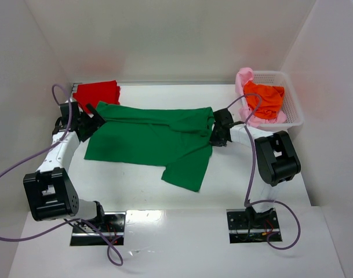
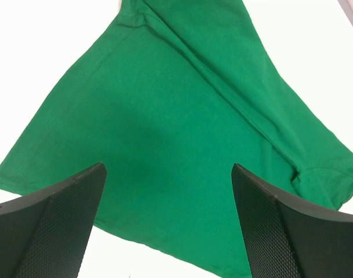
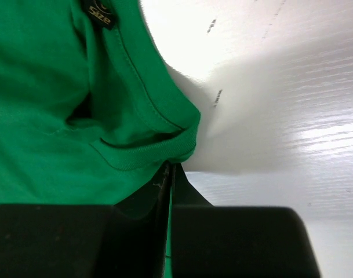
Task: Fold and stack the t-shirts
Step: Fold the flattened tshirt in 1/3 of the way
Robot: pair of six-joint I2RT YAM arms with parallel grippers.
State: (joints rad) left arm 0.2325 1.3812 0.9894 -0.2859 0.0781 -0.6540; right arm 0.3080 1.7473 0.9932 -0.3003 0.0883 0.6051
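The dark green t-shirt (image 1: 156,142) lies spread across the middle of the table, one sleeve pointing toward the front. My right gripper (image 1: 214,134) is shut on its collar edge (image 3: 164,145) at the shirt's right end. My left gripper (image 1: 95,119) is open at the shirt's left end, its fingers (image 2: 54,226) apart above the green hem (image 2: 164,174). A folded red t-shirt (image 1: 98,92) lies at the back left. The orange t-shirt (image 1: 264,98) and pale pink t-shirt (image 1: 244,81) sit in the white basket (image 1: 292,110).
The white mesh basket stands at the back right against the right wall. White walls close in the table on the left, back and right. The arm bases (image 1: 98,223) sit at the front edge.
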